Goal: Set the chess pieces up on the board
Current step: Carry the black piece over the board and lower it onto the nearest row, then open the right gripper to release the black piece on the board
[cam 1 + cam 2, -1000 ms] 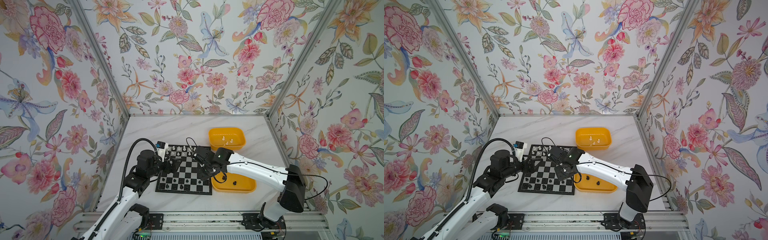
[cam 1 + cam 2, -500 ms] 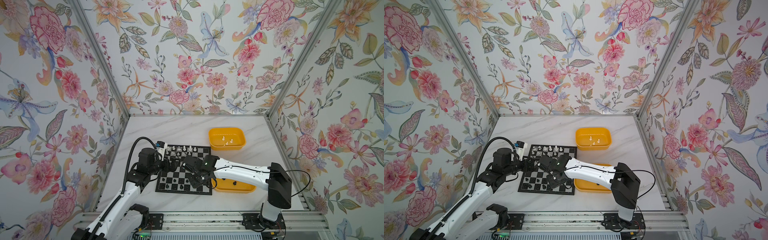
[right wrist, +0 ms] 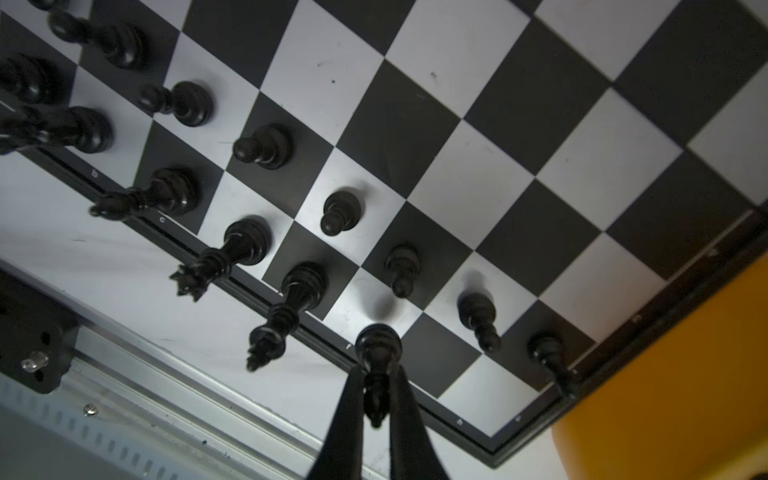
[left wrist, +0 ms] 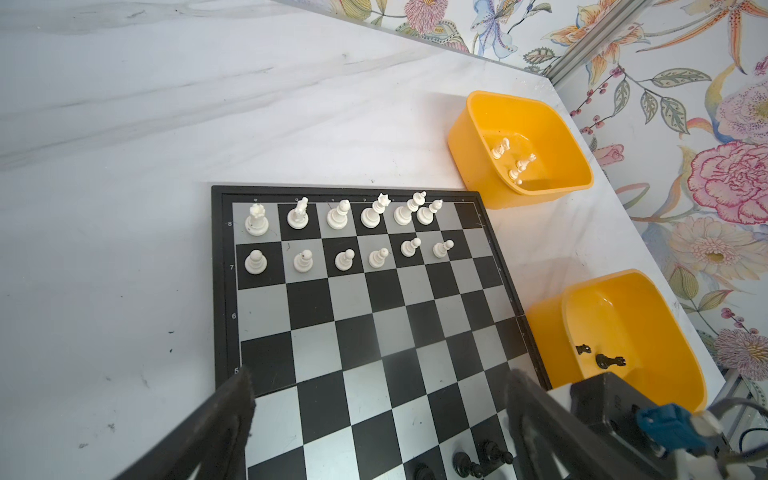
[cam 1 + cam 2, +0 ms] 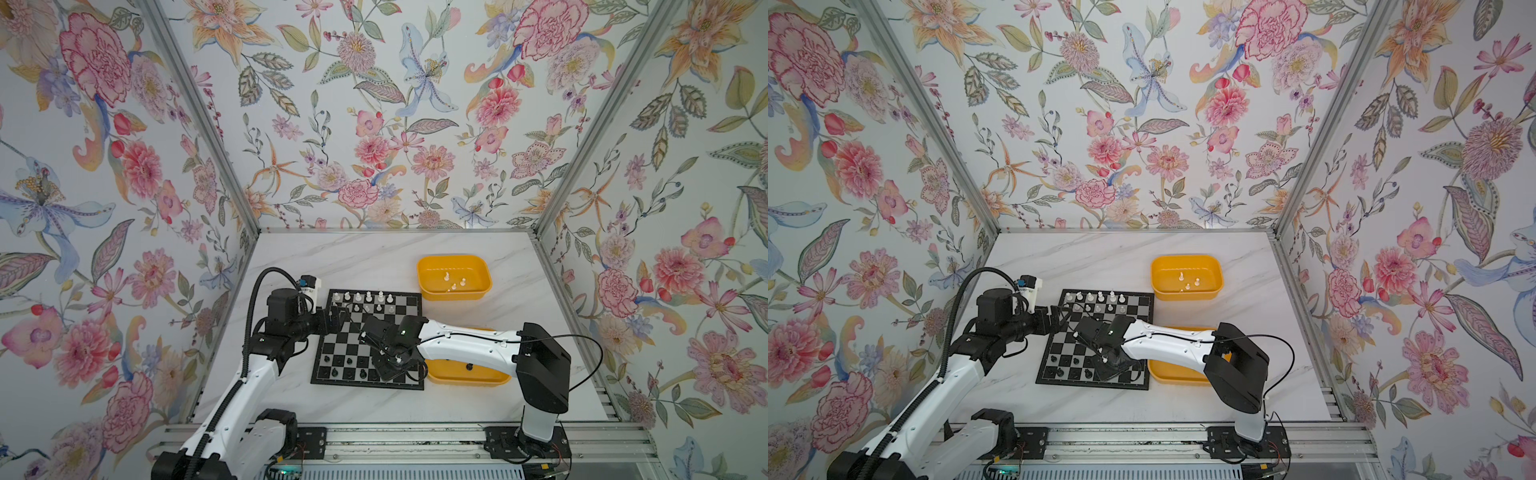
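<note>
The board (image 5: 367, 332), black and silver-grey, lies flat on the marble table (image 5: 357, 257) in both top views, with chessmen on the rows at both ends. Over its left side hangs the left gripper (image 4: 379, 374), its fingers (image 4: 232, 399) spread wide with nothing between them. White chess pieces (image 4: 337, 216) stand on six squares of the far row, and six white pawns (image 4: 345, 259) stand in the row before them. Black chess pieces (image 3: 262, 147) occupy the two near rows. The right gripper (image 3: 377, 374), reaching in from the right over the near row, is clamped on a black piece (image 3: 378, 345). It pinches the upper part, and the round base points at the squares just inside the border; whether that base touches the board cannot be told. To the right of the board sit two tubs. The far yellow tub (image 5: 455, 294) holds a few loose white pieces (image 4: 500, 148). The near yellow tub (image 5: 478, 380), partly covered by the right arm (image 5: 465, 343) in both top views, holds two loose black pieces (image 4: 609, 361).
</note>
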{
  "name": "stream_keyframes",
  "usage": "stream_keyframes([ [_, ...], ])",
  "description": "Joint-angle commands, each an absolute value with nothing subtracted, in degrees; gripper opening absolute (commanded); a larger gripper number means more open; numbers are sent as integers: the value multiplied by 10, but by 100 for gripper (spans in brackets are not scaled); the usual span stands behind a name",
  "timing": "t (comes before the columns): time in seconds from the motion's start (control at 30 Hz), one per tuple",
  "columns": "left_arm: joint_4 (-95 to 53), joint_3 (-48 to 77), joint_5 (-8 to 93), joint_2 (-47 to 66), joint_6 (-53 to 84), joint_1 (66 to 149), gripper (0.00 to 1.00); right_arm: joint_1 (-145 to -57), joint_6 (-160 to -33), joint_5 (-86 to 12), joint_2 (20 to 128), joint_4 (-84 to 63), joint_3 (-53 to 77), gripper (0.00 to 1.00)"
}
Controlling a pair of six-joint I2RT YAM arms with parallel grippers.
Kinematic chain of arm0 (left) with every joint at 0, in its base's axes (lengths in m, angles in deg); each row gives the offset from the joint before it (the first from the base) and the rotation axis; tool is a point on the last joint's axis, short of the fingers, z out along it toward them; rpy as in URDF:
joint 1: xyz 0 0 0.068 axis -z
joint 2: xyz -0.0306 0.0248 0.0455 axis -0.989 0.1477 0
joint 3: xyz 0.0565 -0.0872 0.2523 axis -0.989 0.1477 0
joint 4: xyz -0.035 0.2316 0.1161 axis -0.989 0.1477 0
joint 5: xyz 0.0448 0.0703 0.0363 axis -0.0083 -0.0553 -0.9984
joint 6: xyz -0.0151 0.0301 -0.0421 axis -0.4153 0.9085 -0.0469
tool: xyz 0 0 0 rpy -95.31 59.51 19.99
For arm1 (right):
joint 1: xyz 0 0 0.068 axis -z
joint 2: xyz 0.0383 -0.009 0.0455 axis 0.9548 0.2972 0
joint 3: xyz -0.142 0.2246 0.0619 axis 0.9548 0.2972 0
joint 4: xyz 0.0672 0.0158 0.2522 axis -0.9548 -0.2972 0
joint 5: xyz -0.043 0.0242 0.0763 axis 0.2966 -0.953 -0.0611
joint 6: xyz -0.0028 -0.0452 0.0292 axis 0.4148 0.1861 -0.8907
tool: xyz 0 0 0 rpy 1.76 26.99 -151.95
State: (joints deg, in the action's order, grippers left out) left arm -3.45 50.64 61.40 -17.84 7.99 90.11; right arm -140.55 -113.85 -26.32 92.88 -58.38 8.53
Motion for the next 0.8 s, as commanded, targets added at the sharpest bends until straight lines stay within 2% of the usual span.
stream_keyframes([
  [0.0,-26,484,629,-175,96,893,96,-1410,-1149,-268,942,-571,98,11],
  [0.33,-26,484,638,-170,100,886,95,-1409,-1143,-268,959,-569,91,12],
  [0.5,-29,487,642,-172,99,882,95,-1407,-1139,-274,960,-568,94,16],
  [0.77,-37,492,647,-174,92,880,95,-1405,-1134,-277,937,-570,92,37],
])
